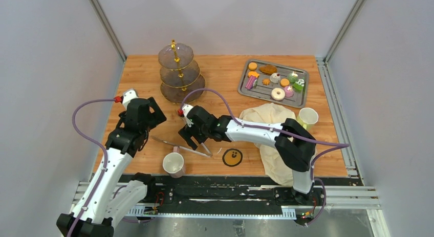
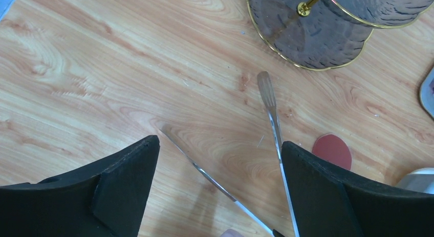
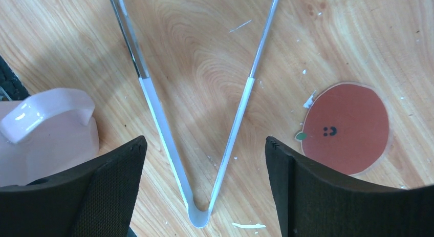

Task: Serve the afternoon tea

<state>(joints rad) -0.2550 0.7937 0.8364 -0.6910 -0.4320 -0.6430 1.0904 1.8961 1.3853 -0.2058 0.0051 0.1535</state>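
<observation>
The three-tier smoky glass stand with gold stem stands at the back left, its tiers empty; its lowest tier shows in the left wrist view. Small cakes, a white donut and orange macarons lie on the steel tray. One pale mug stands at the right, another near the front, also in the right wrist view. My left gripper is open above the tips of metal tongs. My right gripper is open over the tongs' bend.
The tongs lie flat on the wooden table between the arms. An orange round coaster lies right of them. A cream cloth is crumpled under the right arm.
</observation>
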